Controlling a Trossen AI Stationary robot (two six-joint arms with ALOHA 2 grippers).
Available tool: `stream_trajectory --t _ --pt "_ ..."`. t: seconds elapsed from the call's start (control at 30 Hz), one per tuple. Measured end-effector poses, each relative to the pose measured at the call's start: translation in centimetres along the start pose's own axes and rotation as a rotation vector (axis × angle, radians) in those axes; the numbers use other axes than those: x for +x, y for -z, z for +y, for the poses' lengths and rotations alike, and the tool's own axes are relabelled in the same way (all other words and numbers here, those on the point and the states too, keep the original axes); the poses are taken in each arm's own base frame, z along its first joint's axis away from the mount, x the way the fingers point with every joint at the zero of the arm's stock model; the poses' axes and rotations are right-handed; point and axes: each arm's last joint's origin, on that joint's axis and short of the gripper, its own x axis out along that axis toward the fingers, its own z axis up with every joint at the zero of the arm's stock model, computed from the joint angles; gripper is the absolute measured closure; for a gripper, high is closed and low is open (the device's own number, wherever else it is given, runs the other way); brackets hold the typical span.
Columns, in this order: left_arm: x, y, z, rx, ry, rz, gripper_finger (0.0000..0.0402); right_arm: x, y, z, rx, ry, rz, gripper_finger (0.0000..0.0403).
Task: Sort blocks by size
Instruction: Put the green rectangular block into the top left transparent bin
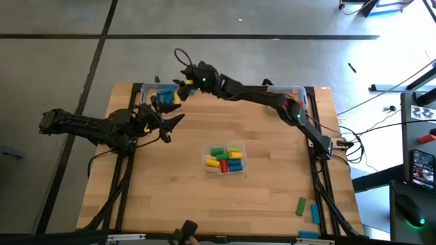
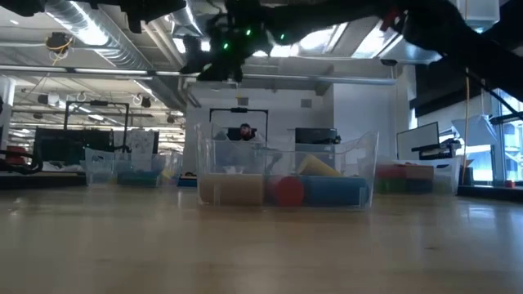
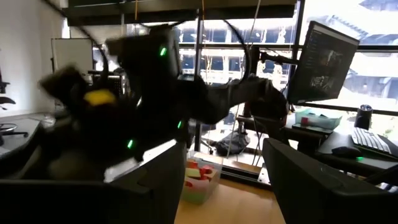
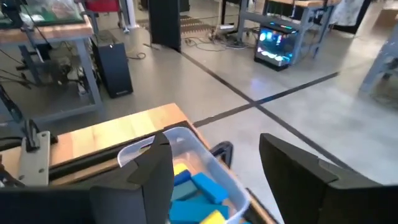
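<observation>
Dark fingers of the right gripper (image 4: 214, 171) frame the far-left bin (image 4: 186, 168), spread apart with nothing between them; blue and yellow blocks (image 4: 196, 190) lie in the bin just below. From above, that gripper (image 1: 182, 85) hangs over the bin at the table's far-left corner. More blocks (image 1: 225, 159) fill the middle bin (image 1: 225, 158) (red, yellow, green, blue, all mixed), and three loose blocks (image 1: 306, 208), one green and two blue, lie near the front right edge. A third bin (image 1: 289, 90) sits at the far right corner. The left gripper (image 1: 170, 128) waits with fingers wide, near the left bin and close to the right arm's reach.

Risks, as I judge them: the two arms stand close enough to collide when the right one swings away, and its fingers could catch the thin bin wall and drag or tip it.
</observation>
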Motion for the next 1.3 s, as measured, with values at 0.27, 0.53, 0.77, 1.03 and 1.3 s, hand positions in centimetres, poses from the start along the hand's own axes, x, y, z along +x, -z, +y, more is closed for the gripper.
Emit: stream_trajectory --t 0.27,0.53,0.77,1.03,1.3 --pt "0.0 0.0 0.0 0.004 0.0 0.001 0.0192 -6.1 -5.8 0.4 -0.103 0.032 0.035 0.0178" --pt "0.0 0.2 0.0 0.023 0.0 0.02 0.0192 -15.5 -11.8 0.7 -0.143 -0.018 0.076 0.0178" --pt "0.0 0.2 0.0 0.034 0.0 0.021 0.0192 -22.8 -13.4 2.4 -0.198 -0.003 0.182 0.0178" --pt "0.0 0.2 0.0 0.034 0.0 0.02 0.0192 -29.0 -11.2 6.1 -0.192 0.013 0.44 0.0178" --pt "0.0 0.2 0.0 0.03 0.0 0.02 0.0192 -33.7 -7.7 11.0 -0.186 0.087 0.596 0.0178"
